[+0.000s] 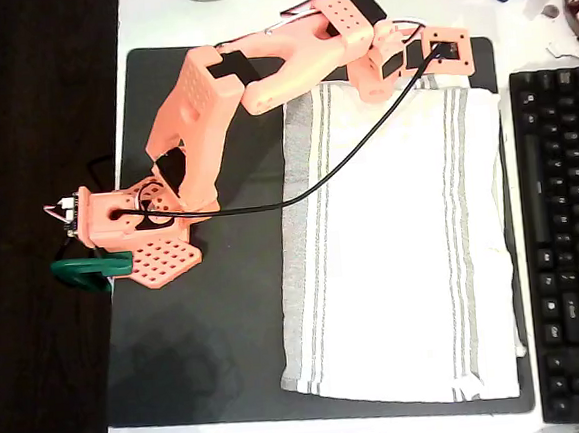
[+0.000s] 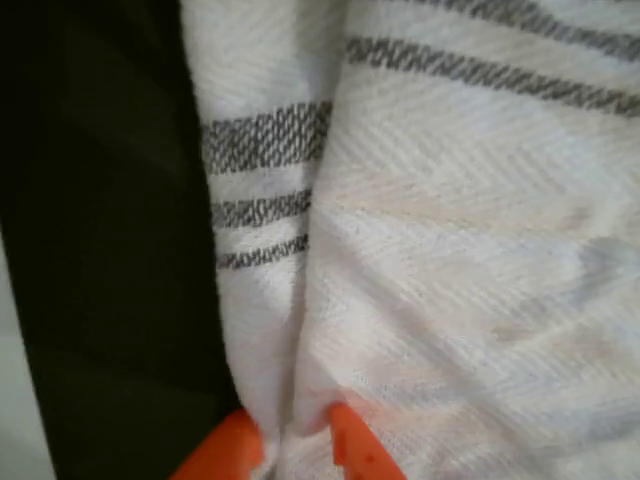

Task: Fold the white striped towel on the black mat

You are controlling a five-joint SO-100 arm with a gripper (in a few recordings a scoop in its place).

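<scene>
While the black mat (image 1: 208, 333) bears it, the pincer (image 2: 295, 435) pinches the white striped towel (image 1: 398, 258).

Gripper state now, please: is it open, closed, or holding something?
Gripper: closed, pinching a fold of the white striped towel between its orange fingers.

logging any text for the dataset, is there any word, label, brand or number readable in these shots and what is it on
No text can be read.
Keyboard: pale key legends, too small and blurred to read; a pale mark at its lower right corner, also unreadable.
White striped towel: only grey stripes, no label.
Black mat: plain.
Arm and gripper: no markings visible.
</scene>
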